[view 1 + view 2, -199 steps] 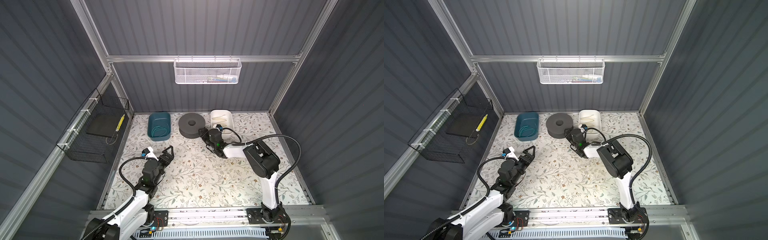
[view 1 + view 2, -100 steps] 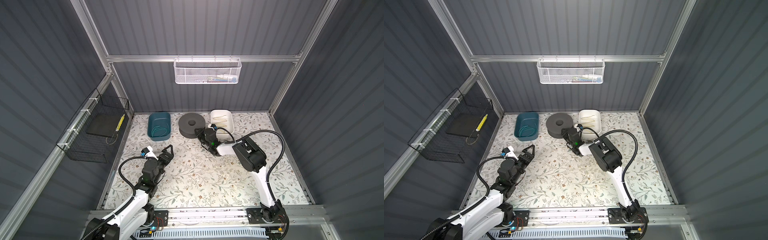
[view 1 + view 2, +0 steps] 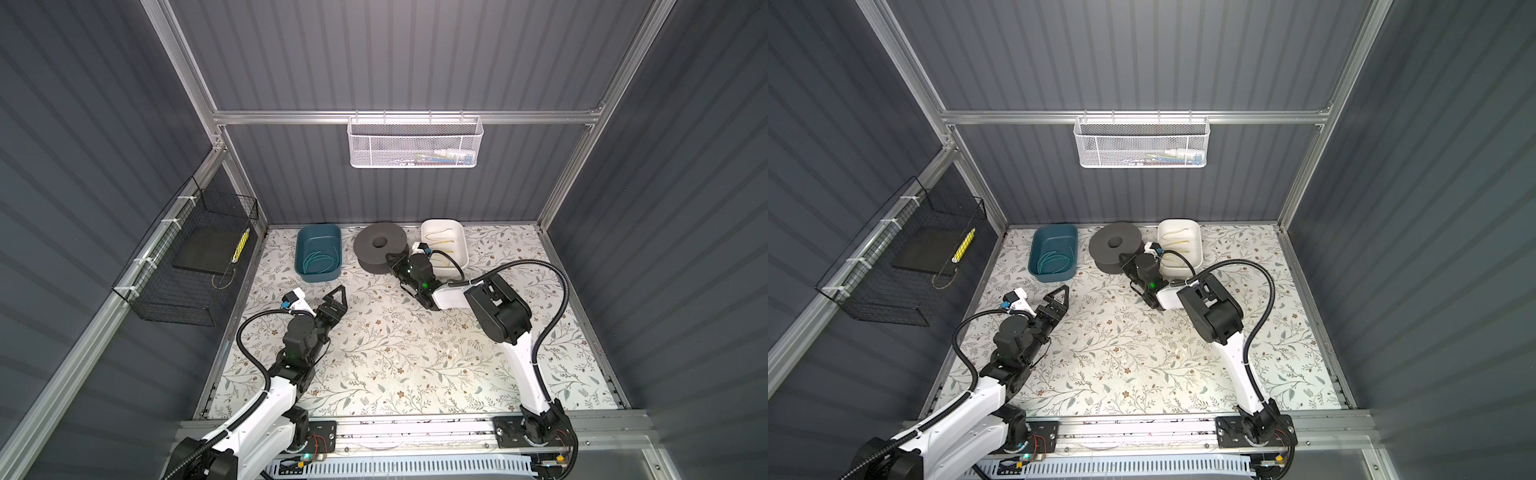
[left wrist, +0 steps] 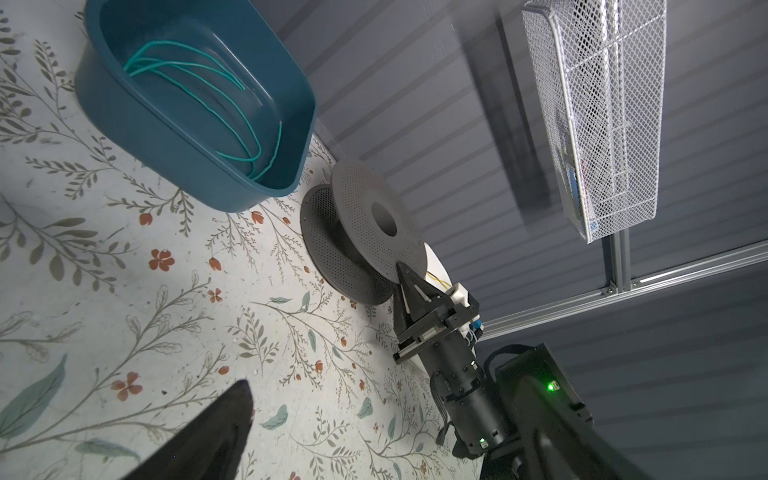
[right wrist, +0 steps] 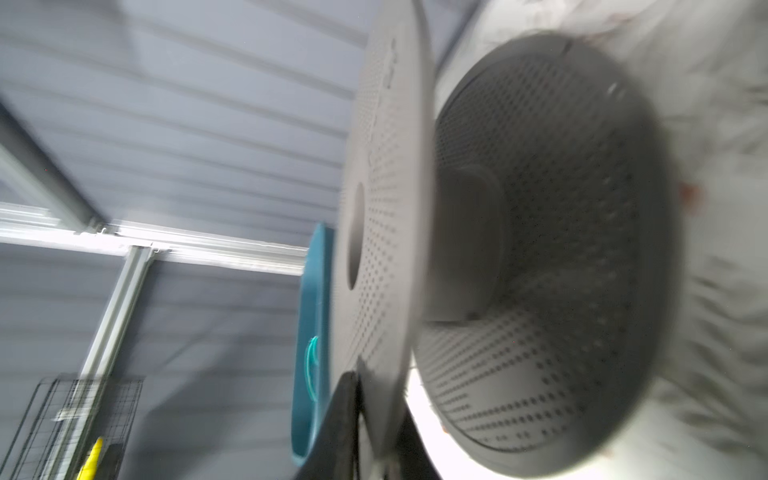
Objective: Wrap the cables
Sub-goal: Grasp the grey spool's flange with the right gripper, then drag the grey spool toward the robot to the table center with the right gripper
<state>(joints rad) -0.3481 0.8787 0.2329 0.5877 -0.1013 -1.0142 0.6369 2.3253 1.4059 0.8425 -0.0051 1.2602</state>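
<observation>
The cable [image 3: 443,241] is lying in loose yellow loops inside the white tray [image 3: 465,249] at the back of the table, with none of it on the spool [image 3: 365,237]. The spool is standing on one flange just beside the tray, between it and the teal bin [image 3: 318,277], where a green wire [image 3: 319,262] is lying coiled.

The right gripper [image 4: 401,272] is pinching the rim of the spool's upper flange, one finger [image 5: 344,419] on each face of the thin disc. The left gripper [image 3: 336,296] is hanging with its jaws apart over bare table, near the bin and well apart from the cable.

In my judgement the grip is the weak point. It is catching only a thin edge, so any lift or turn is likely to tip the spool or let it slip out, and a tipped spool could knock the tray or the bin. The cable is very thin and springy, so it could slide between the fingers or spring off the core. The right wrist is crowding the tray's near corner, and the left arm would need to reach past the spool.

The table [image 3: 395,357] is wearing a pale floral cover, flat and mostly bare. Grey ribbed walls are enclosing it, with a white mesh basket [image 3: 415,143] hanging at the back and a black wire basket [image 3: 187,266] on the left.
</observation>
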